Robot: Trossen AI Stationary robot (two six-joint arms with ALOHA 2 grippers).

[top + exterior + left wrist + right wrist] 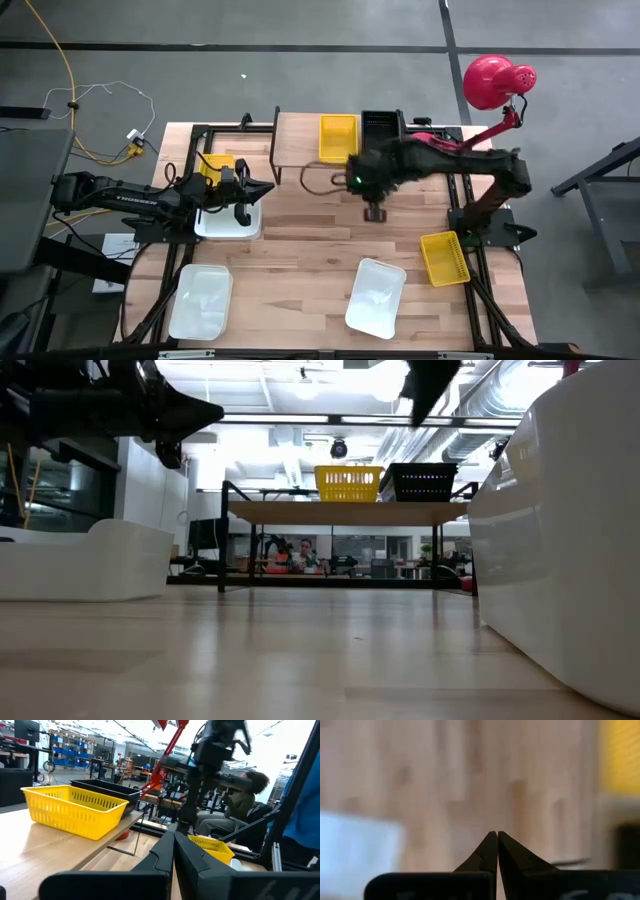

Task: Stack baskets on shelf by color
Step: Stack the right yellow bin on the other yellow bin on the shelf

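Nearest the front edge of the counter [300, 255] lie two white baskets, one front left [201, 301] and one front centre [376, 296], with a yellow basket [445, 258] tilted off to the right; all three look unsorted, waiting their turn. Farther back on the left, the left end effector [262, 188] hangs with fingers pressed together and holding nothing, above a third white basket [228, 219], with a further yellow basket [217, 165] just behind it. Mid-counter, the right end effector [375, 211] points down over bare wood, likewise closed but carrying a thin black cable. At the back stands the shelf [298, 140], carrying a yellow basket [338, 138] and a black one [381, 123] side by side, so colour piles seem to be started there. The low view shows the shelf's legs and both baskets sitting level on top; the overhead view alone shows the loose baskets' spread. The left wrist view adds a seated person beyond the counter.
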